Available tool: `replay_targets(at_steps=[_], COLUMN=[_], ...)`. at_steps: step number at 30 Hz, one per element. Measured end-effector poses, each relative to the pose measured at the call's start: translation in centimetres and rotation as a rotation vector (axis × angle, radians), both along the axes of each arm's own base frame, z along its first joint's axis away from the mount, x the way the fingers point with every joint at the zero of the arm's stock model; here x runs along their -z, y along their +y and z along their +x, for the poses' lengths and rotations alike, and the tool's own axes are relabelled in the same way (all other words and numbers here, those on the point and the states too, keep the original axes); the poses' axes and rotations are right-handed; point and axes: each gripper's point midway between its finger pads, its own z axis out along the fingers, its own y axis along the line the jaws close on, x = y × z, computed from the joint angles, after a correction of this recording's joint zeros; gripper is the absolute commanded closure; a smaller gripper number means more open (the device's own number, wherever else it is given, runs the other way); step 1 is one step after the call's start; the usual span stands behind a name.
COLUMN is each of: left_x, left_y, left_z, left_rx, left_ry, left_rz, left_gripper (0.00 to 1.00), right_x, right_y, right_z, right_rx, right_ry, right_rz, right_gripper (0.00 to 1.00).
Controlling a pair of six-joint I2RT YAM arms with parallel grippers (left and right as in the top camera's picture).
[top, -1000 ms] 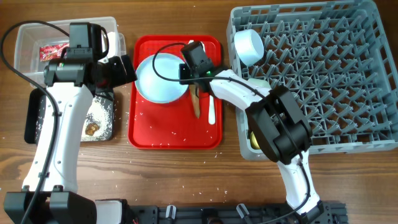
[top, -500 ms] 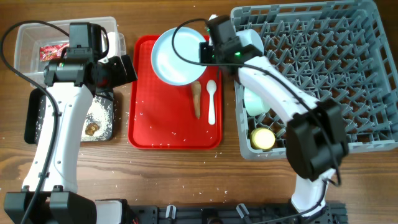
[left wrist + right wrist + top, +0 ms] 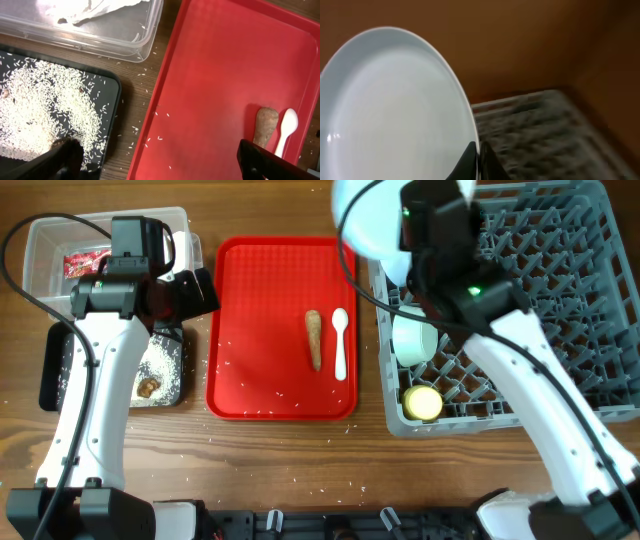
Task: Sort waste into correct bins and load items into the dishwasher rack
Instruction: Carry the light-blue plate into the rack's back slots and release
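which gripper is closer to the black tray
Left. The left gripper is open by a corner of the black tray; the right gripper is across the red tray at the rack, shut on the plate.

No readable text anywhere; red-and-white wrapper (image 3: 85, 262) print perhaps lettering, too small.

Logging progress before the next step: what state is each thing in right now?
Pale blue plate: held aloft by the dishwasher rack's corner.
Right pincer: shut on the plate's rim.
Left pincer: open, empty.
Brown stick: lying on the red tray.
White spoon: lying beside the stick.
Yellow cup: in the rack.
Mint green bowl: in the rack.
Black tray: holds rice.
Clear tub: holds wrapper and paper.
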Motion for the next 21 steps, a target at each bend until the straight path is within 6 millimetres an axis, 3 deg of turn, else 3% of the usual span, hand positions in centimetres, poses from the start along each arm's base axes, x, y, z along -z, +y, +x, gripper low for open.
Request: replay_targets(at_steps=[2,4,6,8,11,13,16,17,20,21], left_x=[0.0,0.0,0.0,0.0,0.0,0.0,0.0,0.0,0.0,0.0], left_y=[0.0,0.0,0.0,0.0,0.0,0.0,0.0,0.0,0.0,0.0], left_z=[0.0,0.0,0.0,0.0,0.0,0.0,0.0,0.0,0.0,0.0], left_rx=[0.000,0.000,0.000,0.000,0.000,0.000,0.000,0.000,0.000,0.000], left_ry=[0.000,0.000,0.001,-0.001,0.000,0.000,0.000,0.000,0.000,0.000], left_rz=[0.000,0.000,0.000,0.000,0.000,0.000,0.000,0.000,0.000,0.000], left_gripper=[0.00,0.00,0.00,0.00,0.00,0.00,0.00,0.00,0.00,0.00], right_x=[-2.3,-2.8,-1.4,1.2,7.5,9.5,10.8,11.2,12.2,12.4], right_y=[-3.3,-5.9,-9.6,-11.2,-10.4,-9.6,-9.0,-8.9,-8.3,-8.0], right_z=[-1.4,-1.6,-0.1,1.5,4.7,6.2,7.5,7.6,8.1,8.2], right_rx=[0.142,0.183,0.190,0.169,0.009,-0.045,-0.079,-0.097,-0.145,-0.161], right_ry=[-0.034,0.031,0.170,0.306,0.526,0.552,0.559,0.568,0.578,0.574], right_rz=[-0.126,-0.273,-0.428,-0.541,-0.702,-0.736,-0.756,-0.763,-0.761,-0.753], right_gripper=[0.96,0.96,0.96,0.96,0.96,0.96,0.96,0.88,0.13,0.00])
